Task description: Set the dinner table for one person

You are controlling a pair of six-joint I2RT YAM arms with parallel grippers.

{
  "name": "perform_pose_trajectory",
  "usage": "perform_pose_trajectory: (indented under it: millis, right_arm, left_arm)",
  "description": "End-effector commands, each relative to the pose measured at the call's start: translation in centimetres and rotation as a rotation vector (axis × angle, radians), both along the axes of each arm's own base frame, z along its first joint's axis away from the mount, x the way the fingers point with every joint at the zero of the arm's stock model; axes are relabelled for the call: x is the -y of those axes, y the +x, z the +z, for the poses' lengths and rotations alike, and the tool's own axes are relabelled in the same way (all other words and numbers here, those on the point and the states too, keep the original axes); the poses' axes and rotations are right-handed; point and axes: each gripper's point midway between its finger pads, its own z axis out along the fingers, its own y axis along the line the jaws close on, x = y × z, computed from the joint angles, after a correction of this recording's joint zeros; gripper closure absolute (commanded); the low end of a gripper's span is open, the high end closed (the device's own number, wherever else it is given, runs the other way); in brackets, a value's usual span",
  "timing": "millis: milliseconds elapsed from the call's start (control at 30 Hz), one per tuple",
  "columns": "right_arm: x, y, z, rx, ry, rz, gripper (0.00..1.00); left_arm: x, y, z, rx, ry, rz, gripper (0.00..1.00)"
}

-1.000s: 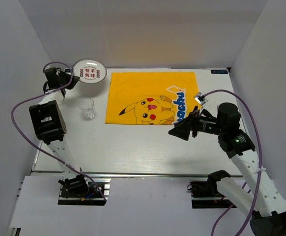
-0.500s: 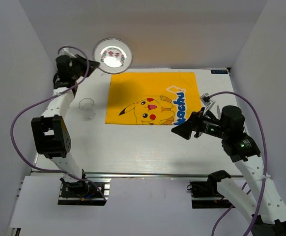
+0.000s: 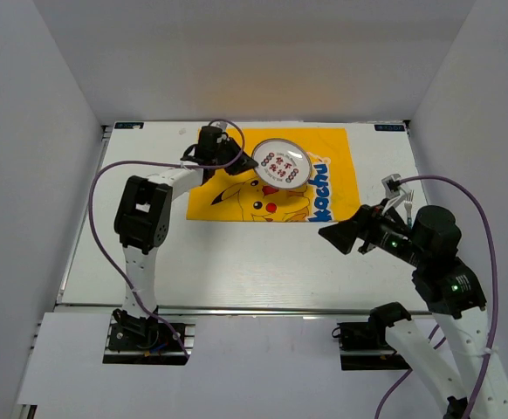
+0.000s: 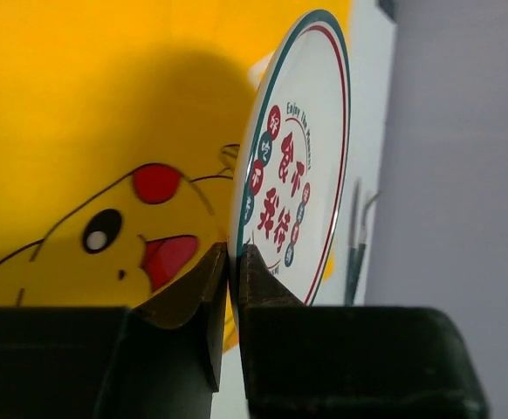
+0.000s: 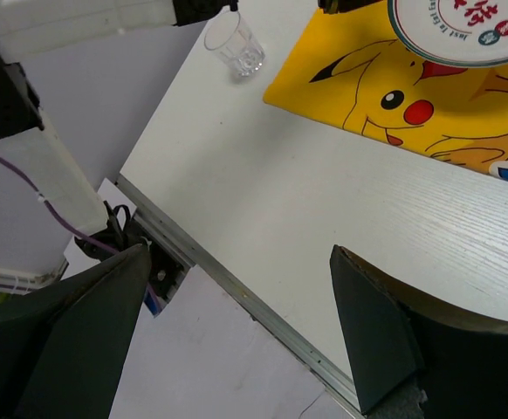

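My left gripper (image 3: pixel 252 162) (image 4: pixel 233 257) is shut on the rim of a white plate (image 3: pixel 281 163) (image 4: pixel 293 166) (image 5: pixel 463 26) with red and blue characters and a green and red rim. It holds the plate over the yellow cartoon mat (image 3: pixel 332 144) (image 4: pixel 79 87) (image 5: pixel 463 113), which lies on the white dinner table (image 3: pixel 236 262) (image 5: pixel 324 192). Whether the plate touches the mat I cannot tell. My right gripper (image 3: pixel 337 236) (image 5: pixel 236 253) hangs open over the table's near right part, holding nothing.
In the right wrist view a clear drinking glass (image 5: pixel 235 44) stands upright on the table left of the mat; my left arm hides it from the top camera. Thin metal utensils (image 4: pixel 356 253) (image 3: pixel 404 201) lie by the right wall. A metal rail (image 3: pixel 263 307) edges the table's near side.
My left arm has swung right from the table's far left corner, carrying the plate up and over to the mat. My right arm has drawn back toward the right.
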Motion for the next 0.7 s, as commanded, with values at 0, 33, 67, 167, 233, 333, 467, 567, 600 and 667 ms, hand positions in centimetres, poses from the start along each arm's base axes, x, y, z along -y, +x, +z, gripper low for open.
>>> perform_pose_trajectory:
  millis: [0, 33, 67, 167, 233, 333, 467, 567, 600, 667]
  right_arm:
    - [0.5, -1.3, 0.5, 0.016, -0.003, 0.002, 0.11]
    - [0.5, -1.5, 0.6, 0.02, -0.005, 0.01, 0.11]
    - [0.5, -1.6, 0.4, 0.017, -0.009, 0.015, 0.11]
    - [0.5, -2.0, 0.2, 0.017, -0.014, 0.029, 0.11]
    - [0.4, -2.1, 0.2, 0.019, -0.014, 0.04, 0.11]
    - [0.4, -2.1, 0.0, 0.023, -0.022, 0.043, 0.11]
    - [0.4, -2.0, -0.3, 0.018, -0.032, 0.044, 0.11]
    - [0.3, -1.9, -0.3, 0.022, -0.031, 0.047, 0.11]
    - [0.3, -1.8, -0.4, 0.017, -0.032, 0.047, 0.11]
    - [0.2, -1.8, -0.3, 0.018, -0.03, 0.056, 0.11]
  left_arm:
    - [-0.3, 1.5, 3.5, 0.095, -0.018, 0.037, 1.0]
    - [-0.4, 1.6, 3.2, 0.096, -0.015, 0.044, 1.0]
    - [-0.4, 1.6, 2.3, 0.086, -0.011, 0.044, 1.0]
    - [-0.1, 1.6, 1.5, 0.097, -0.032, 0.03, 1.0]
    - [0.4, 1.7, 0.3, 0.083, -0.043, 0.008, 1.0]
    - [0.6, 2.0, -0.3, 0.077, -0.047, 0.006, 1.0]
    - [0.6, 1.8, -2.0, 0.04, -0.048, 0.009, 1.0]
    - [0.3, 1.4, -3.1, 0.018, -0.04, 0.023, 1.0]
    - [0.2, 1.3, -3.5, 0.009, -0.036, 0.028, 1.0]
    - [0.0, 1.2, -4.0, 0.001, -0.03, 0.03, 1.0]
